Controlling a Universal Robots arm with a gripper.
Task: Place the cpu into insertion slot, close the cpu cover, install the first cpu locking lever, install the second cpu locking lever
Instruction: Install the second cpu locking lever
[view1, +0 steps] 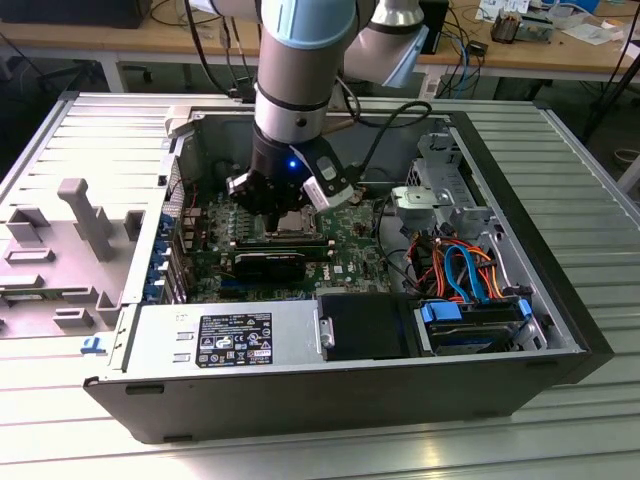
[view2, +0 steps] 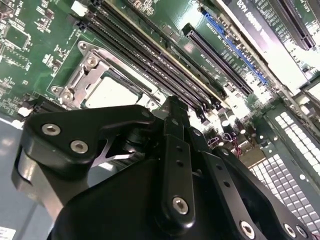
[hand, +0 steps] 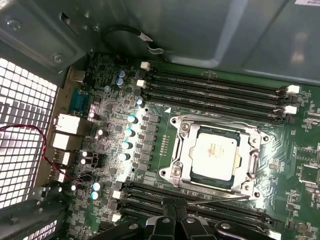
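cpu sits in the insertion slot, cpu cover down. gripper jaws together, empty, near a thin lever. risk: tip slips off lever, scrapes the board.

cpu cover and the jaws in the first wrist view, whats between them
In the first wrist view, a thin metal lever rod and black memory slots on the green board lie between the cpu cover and the gripper.
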